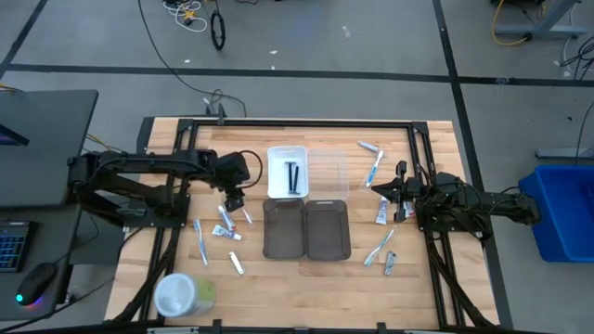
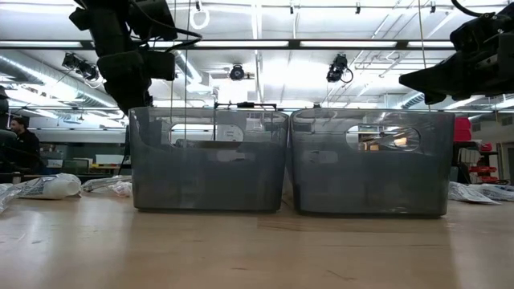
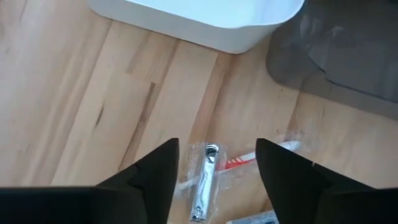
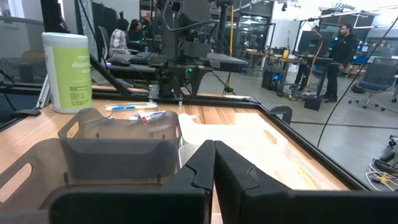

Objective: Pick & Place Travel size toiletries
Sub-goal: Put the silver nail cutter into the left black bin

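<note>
Left gripper (image 3: 214, 171) hangs over the wood table (image 1: 278, 288) with its fingers (image 3: 158, 171) spread wide, nothing between them but air; straight below lies a wrapped metal nail clipper (image 3: 205, 183), beside a red-marked packet (image 3: 239, 160); the white tray (image 1: 287, 172) with black sticks (image 1: 292, 176) sits just beyond, two grey trays (image 1: 306, 229) next to it; right gripper (image 4: 213, 165) waits at the table's right side, fingers pressed together, holding nothing; more toiletries (image 1: 376, 250) are scattered near it.
</note>
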